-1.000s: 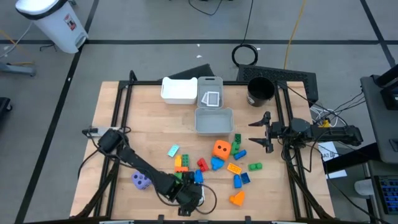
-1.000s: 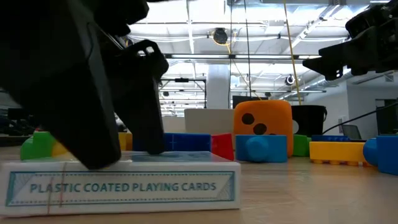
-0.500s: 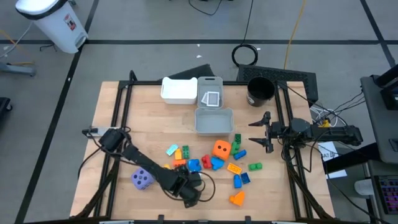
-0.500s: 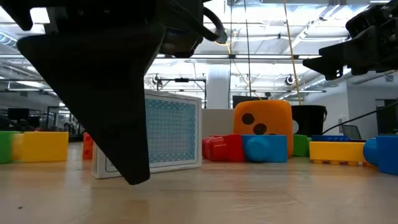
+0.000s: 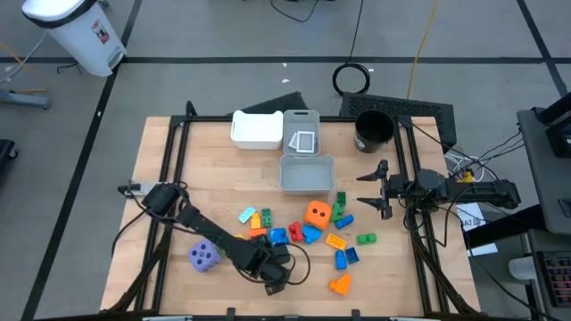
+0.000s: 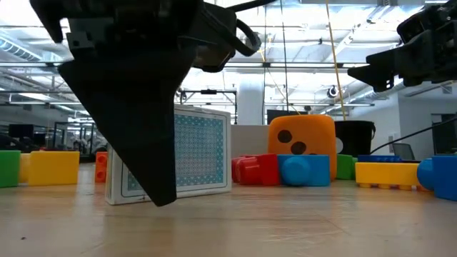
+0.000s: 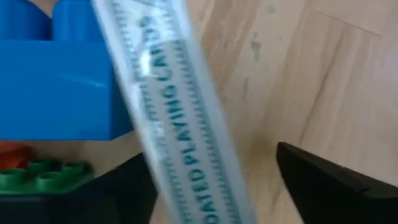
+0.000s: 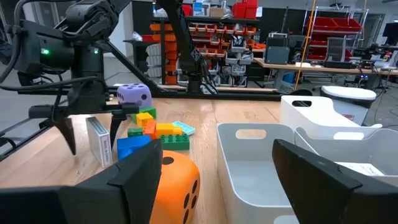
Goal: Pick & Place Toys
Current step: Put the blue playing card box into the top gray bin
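The playing-card box (image 6: 171, 155), flat on the table a second ago, now stands on a long edge between my left gripper (image 8: 92, 138)'s parted fingers, beside the blue block (image 7: 56, 81). That makes it easier to pinch. Its long axis runs level, broad face crosswise to my fingers; my right gripper (image 5: 382, 189) waits open, well apart.

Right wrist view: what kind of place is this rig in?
Most likely a robotics lab or workshop in an open industrial hall. Behind the wooden table stand parts shelves with orange bins and workbenches with equipment; the high view shows cables trailing across a taped concrete floor.
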You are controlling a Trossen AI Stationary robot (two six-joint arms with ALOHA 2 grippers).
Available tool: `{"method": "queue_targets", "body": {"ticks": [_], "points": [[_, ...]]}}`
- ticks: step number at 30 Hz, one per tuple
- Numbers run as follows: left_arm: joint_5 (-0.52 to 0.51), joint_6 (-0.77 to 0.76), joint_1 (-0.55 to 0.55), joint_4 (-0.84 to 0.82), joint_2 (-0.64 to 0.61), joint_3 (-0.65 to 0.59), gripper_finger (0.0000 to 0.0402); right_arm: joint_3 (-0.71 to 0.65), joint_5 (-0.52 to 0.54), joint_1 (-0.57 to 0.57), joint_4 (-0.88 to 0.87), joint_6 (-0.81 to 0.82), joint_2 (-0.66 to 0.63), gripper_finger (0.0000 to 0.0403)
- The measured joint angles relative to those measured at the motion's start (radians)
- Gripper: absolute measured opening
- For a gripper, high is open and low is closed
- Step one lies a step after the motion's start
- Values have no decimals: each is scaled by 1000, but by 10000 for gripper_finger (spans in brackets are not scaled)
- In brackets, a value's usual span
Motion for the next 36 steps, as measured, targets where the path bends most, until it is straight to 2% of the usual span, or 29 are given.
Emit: {"method": "queue_targets", "body": {"ticks": [8,12,14,17,22,25,28,30,36], "points": [[-13,-51,5,-46,0,-1,131,0,0,0,0,0,0,277],[78,-57,30,-56,-26,-1,74,0,0,0,0,0,0,279],[111,-58,42,-56,-56,-2,71,0,0,0,0,0,0,278],[88,-50,51,-54,-130,-1,71,0,0,0,0,0,0,277],[-40,-37,106,-55,-266,-1,71,0,0,0,0,0,0,278],[-148,29,161,-44,-357,-1,71,0,0,0,0,0,0,279],[-254,105,236,-17,-420,0,78,0,0,0,0,0,0,277],[-286,151,302,29,-452,0,80,0,0,0,0,0,0,277],[-248,216,535,154,-461,0,73,0,0,0,0,0,0,279]]}}
